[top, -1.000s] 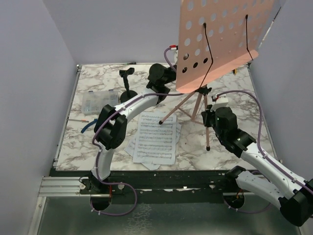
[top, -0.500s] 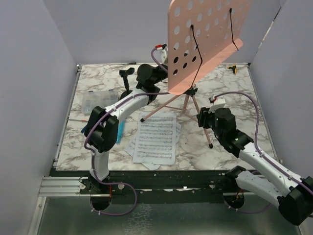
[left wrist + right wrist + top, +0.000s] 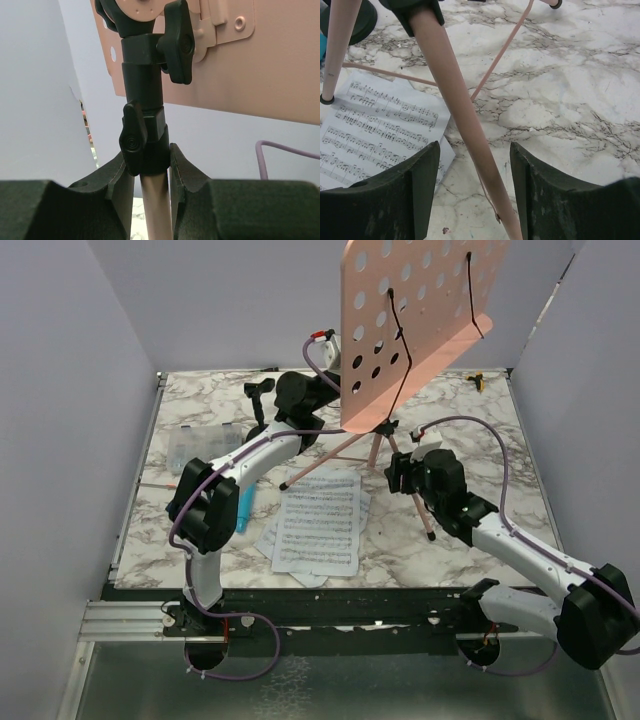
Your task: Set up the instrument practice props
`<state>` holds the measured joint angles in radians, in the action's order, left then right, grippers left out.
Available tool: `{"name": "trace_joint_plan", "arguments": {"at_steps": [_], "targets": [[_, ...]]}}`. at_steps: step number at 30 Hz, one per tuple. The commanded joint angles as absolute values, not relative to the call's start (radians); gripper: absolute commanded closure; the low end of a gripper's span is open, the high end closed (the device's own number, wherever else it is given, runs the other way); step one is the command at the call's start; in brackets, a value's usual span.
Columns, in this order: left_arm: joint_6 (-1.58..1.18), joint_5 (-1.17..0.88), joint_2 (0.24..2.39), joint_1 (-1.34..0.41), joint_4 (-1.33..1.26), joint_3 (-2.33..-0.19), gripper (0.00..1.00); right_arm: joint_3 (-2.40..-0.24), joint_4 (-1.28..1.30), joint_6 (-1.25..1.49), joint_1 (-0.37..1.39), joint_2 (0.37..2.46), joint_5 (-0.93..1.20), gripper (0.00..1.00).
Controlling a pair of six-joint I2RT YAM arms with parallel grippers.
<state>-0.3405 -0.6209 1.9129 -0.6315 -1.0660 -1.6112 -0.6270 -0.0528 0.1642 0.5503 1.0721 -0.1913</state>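
The pink music stand stands tilted, its hole-punched panel (image 3: 420,320) high at the back and its tripod legs (image 3: 318,462) spread on the marble. My left gripper (image 3: 148,155) is shut on the stand's pole (image 3: 152,200) just under the black clamp knob; in the top view it (image 3: 335,405) is partly hidden behind the panel. My right gripper (image 3: 475,150) is open with one pink leg (image 3: 470,125) between its fingers, not touching; it also shows in the top view (image 3: 400,472). White sheet-music pages (image 3: 320,520) lie in front. The blue microphone (image 3: 243,505) lies partly under the left arm. The black mic stand (image 3: 260,400) stands behind.
A clear compartment box (image 3: 198,447) sits at the left. A small yellow object (image 3: 478,381) lies at the back right. Walls close in on three sides. The stand's legs and the purple cables cross the middle of the table.
The stand has moved left and its panel has come more upright, carried by my left gripper. My right gripper has moved slightly left, now straddling a tripod leg.
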Motion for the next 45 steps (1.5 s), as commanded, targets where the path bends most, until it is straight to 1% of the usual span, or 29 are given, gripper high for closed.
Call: {"name": "trace_joint_plan", "arguments": {"at_steps": [1,8,17,18,22,23,25,29,34,39,45], "targets": [[-0.365,-0.565,1.817,-0.638,-1.267,-1.681,1.0,-0.691,-0.102,0.173,0.548,1.117,-0.223,0.39],[-0.414,-0.582,1.891,-0.639,-1.271,-1.797,1.0,-0.68,-0.133,0.177,0.548,1.132,-0.184,0.45],[-0.487,-0.604,1.997,-0.638,-1.312,-1.937,1.0,-0.658,-0.129,0.147,0.548,1.121,-0.171,0.5],[-0.493,-0.603,2.007,-0.638,-1.317,-1.945,1.0,-0.654,-0.133,0.144,0.548,1.121,-0.167,0.54],[-0.52,-0.595,2.043,-0.639,-1.336,-1.974,1.0,-0.655,-0.117,0.141,0.548,1.128,-0.172,0.78],[-0.526,-0.594,2.053,-0.638,-1.339,-1.985,1.0,-0.655,-0.111,0.146,0.548,1.128,-0.177,0.83],[-0.542,-0.592,2.073,-0.64,-1.346,-2.009,1.0,-0.653,-0.101,0.163,0.548,1.119,-0.194,0.86],[-0.575,-0.588,2.125,-0.642,-1.359,-2.074,1.0,-0.642,-0.088,0.252,0.548,1.088,-0.227,0.99],[-0.592,-0.574,2.187,-0.657,-1.359,-2.151,1.0,-0.626,-0.081,0.383,0.548,1.053,-0.232,0.99],[-0.605,-0.56,2.243,-0.673,-1.359,-2.209,1.0,-0.616,-0.055,0.487,0.548,1.038,-0.297,0.99],[-0.652,-0.548,2.324,-0.683,-1.372,-2.308,1.0,-0.592,-0.054,0.514,0.548,1.012,-0.372,0.99]]}}
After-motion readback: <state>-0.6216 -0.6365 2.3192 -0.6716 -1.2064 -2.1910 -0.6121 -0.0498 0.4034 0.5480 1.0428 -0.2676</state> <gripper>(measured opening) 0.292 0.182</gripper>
